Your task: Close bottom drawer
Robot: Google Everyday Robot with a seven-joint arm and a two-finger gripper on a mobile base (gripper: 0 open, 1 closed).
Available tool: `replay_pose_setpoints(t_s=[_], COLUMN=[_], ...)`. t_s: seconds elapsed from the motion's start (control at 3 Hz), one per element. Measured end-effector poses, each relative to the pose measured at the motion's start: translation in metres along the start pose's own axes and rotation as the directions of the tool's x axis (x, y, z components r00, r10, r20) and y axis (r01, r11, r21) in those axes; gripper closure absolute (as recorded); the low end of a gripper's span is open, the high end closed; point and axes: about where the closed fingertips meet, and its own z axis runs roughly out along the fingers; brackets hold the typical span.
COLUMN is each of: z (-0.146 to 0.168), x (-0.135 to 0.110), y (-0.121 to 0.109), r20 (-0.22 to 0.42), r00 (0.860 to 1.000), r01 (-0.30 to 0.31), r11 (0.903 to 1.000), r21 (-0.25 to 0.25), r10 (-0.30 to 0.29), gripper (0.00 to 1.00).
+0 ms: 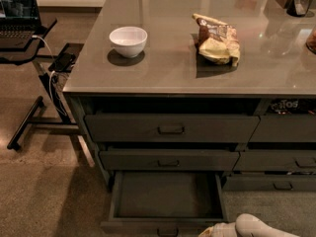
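Observation:
The bottom drawer (pixel 168 196) is the lowest of the left three-drawer stack. It is pulled far out and its shallow dark interior is bare. Its front edge with the small pull (pixel 165 231) is at the bottom edge of the view. Two similar drawers (pixel 170 128) above it stand only slightly out. My gripper (pixel 217 231) comes in at the bottom right, a pale rounded arm piece, right at the right end of the drawer front.
A grey counter (pixel 163 73) tops the drawers, with a white bowl (pixel 128 41) and a chip bag (pixel 216 46) on it. The right-hand drawer column (pixel 279 157) is beside. A laptop stand (pixel 29 53) with cables stands left on the floor.

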Motion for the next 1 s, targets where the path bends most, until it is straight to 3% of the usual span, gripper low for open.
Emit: replay_pose_setpoints(t_s=[0.33,0.67,1.0], z=[0.000,0.007,0.009], x=[0.000,-0.004,-0.008], y=[0.000,-0.014,-0.021], r20=[0.001,0.016,0.030], r00=[1.000,1.000,0.999], r01=[0.000,0.008,0.012], r11=[1.0000,0.9998,0.9992], r21=[0.000,0.020,0.037], r10=[0.000,-0.008,-0.013], gripper=[0.38,0.15,0.10])
